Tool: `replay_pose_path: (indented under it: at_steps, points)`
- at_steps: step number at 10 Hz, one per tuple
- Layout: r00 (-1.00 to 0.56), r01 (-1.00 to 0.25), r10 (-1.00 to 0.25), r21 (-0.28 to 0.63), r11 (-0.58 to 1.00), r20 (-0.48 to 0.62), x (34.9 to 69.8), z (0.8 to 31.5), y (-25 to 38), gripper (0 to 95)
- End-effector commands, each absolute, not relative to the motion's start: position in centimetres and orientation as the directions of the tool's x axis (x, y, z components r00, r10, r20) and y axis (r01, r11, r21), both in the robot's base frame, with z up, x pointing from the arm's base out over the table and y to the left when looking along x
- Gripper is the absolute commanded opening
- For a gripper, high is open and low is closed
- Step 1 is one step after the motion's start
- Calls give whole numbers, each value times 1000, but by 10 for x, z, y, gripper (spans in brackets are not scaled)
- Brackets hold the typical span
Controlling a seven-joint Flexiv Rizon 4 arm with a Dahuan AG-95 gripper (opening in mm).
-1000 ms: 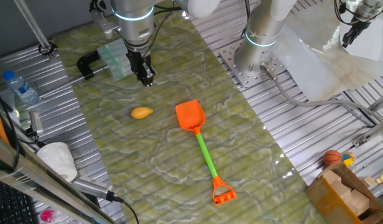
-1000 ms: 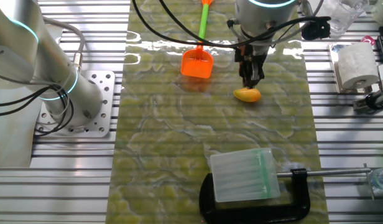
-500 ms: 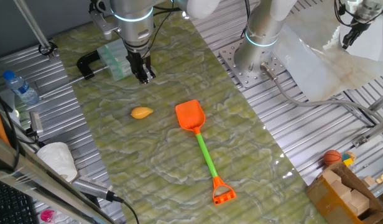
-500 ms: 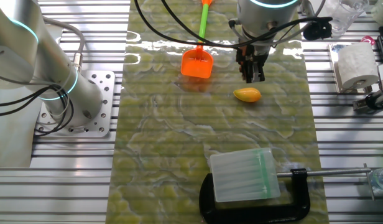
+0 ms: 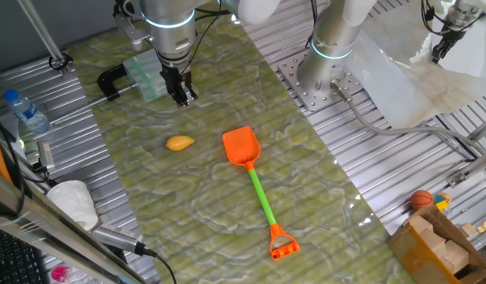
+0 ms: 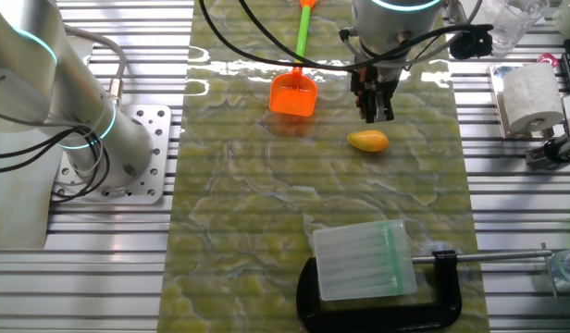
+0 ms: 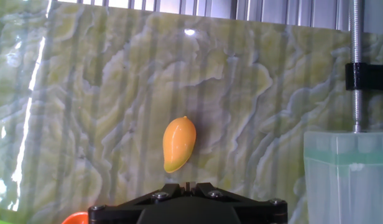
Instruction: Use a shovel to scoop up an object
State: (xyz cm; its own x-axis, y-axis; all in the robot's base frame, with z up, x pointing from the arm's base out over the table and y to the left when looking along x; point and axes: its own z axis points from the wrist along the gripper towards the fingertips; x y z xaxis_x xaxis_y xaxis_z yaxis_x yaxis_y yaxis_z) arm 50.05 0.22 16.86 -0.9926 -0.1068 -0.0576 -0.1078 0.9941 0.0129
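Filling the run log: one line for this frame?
gripper: shut, empty, above mat | shovel: flat, ungrasped | object: beside blade, not scooped

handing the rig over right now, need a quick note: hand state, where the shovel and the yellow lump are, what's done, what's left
Hand: holds nothing, fingers close together, hanging above the mat beyond the lump; whether fully shut is unclear.
Shovel: flat on the green mat, untouched, orange blade toward the lump, D-handle toward the mat's near edge.
Lump: on the mat beside the blade, apart from it; also seen in the hand view.
Done: nothing scooped, shovel not picked up.
Left: grip the shovel, slide the blade under the lump, lift.
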Motion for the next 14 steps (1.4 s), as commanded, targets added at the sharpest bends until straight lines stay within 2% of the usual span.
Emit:
replay_pose_path:
  at_steps: [1, 14]
  points:
    - [-993, -105, -104, 13, 994, -57, 500, 169, 3, 0]
    - [-995, -84, -83, 16, 996, -57, 501, 166, 9, 0]
